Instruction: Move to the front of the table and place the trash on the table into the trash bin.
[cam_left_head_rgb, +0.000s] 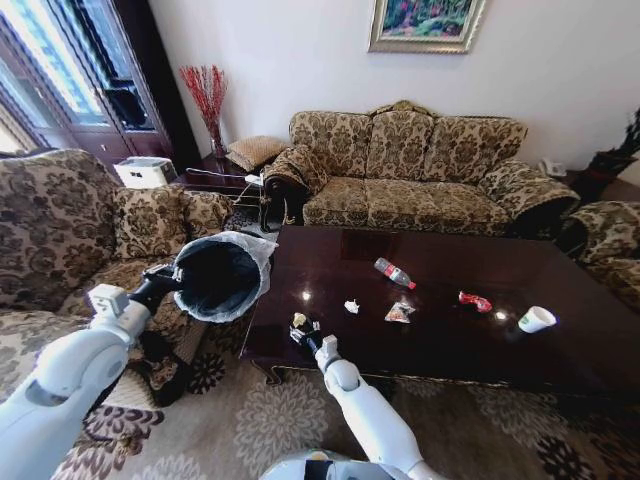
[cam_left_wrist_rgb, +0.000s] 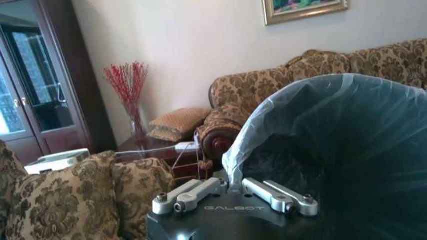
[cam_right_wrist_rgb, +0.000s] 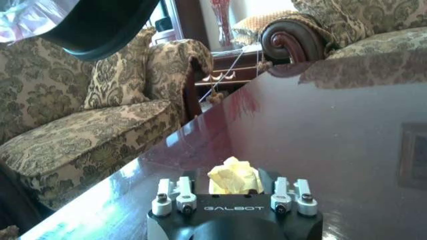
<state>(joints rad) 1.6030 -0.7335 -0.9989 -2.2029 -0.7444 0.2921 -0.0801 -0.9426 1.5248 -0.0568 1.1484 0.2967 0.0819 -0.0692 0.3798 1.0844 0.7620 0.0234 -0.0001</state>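
My left gripper is shut on the rim of the trash bin, holding it tilted in the air just off the table's left end. In the left wrist view the fingers pinch the liner-covered rim of the bin. At the near left corner of the dark table, my right gripper is closing on a yellow scrap. More trash lies on the top: a white scrap, a bottle, a snack bag, a red wrapper and a paper cup.
A patterned sofa stands behind the table and an armchair to its left. A side table with a vase of red twigs fills the back corner. Carpet runs along the table's near edge.
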